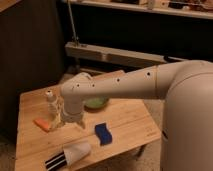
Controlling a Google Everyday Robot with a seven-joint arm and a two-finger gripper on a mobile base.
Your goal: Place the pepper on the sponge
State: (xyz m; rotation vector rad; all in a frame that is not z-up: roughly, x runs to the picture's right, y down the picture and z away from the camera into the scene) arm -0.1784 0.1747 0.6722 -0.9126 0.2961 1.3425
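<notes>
Pepper (42, 123) seen on bench (127, 117), left of sponge (102, 133), long axis toward it; pincer (68, 122) between, spread wide, nothing held.

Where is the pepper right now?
In the camera view the pepper lies on the wooden table's left part, just left of the open gripper, near the small bottle; the sponge sits further right.

I see a matt surface (127, 120) of pale wood planks. The arm (120, 87) is smooth white plastic with a faint sheen, and its pincer (69, 121) hangs well above the surface beside the smooth orange pepper (42, 123). The blue sponge (102, 133) looks matt.
</notes>
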